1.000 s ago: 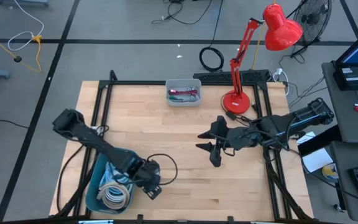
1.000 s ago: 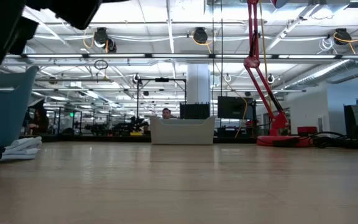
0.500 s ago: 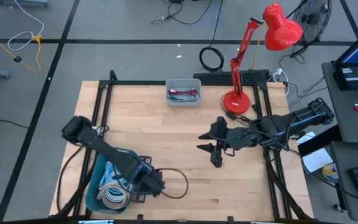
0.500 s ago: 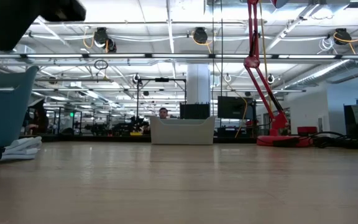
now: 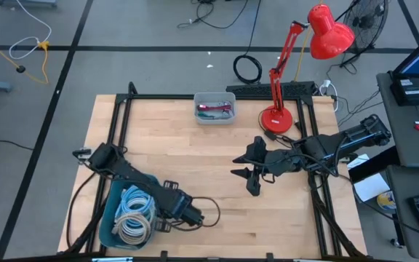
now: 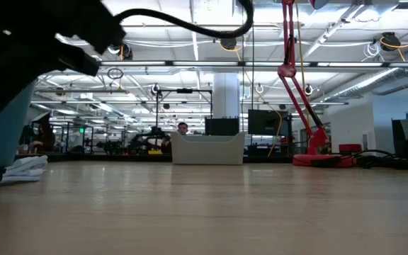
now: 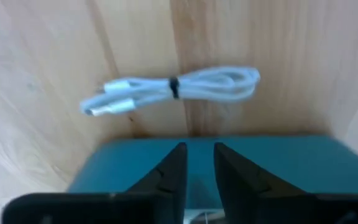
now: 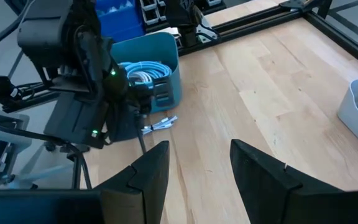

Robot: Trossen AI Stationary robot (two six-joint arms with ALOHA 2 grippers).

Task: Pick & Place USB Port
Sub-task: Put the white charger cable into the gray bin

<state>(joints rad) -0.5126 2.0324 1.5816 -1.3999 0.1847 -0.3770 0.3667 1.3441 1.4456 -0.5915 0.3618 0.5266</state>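
One bundled white USB cable (image 7: 173, 90) lies flat on the desk (image 5: 217, 160), just beside the outer wall of the teal bin (image 5: 111, 218) that holds more coiled cables. Above the bin's rim, the left pincer (image 7: 197, 171) hovers with its fingers narrowly apart and gripping nothing. Well away from the bin, the right pincer (image 8: 197, 168) waits over the desk, its fingers partly open and empty.

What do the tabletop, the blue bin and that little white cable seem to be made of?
The tabletop looks like light wood with a smooth finish: plank seams and grain show. The blue bin seems moulded plastic, with plain, evenly coloured walls. The white cable, lying bundled on the table beside the bin, looks like rubbery plastic sheathing.
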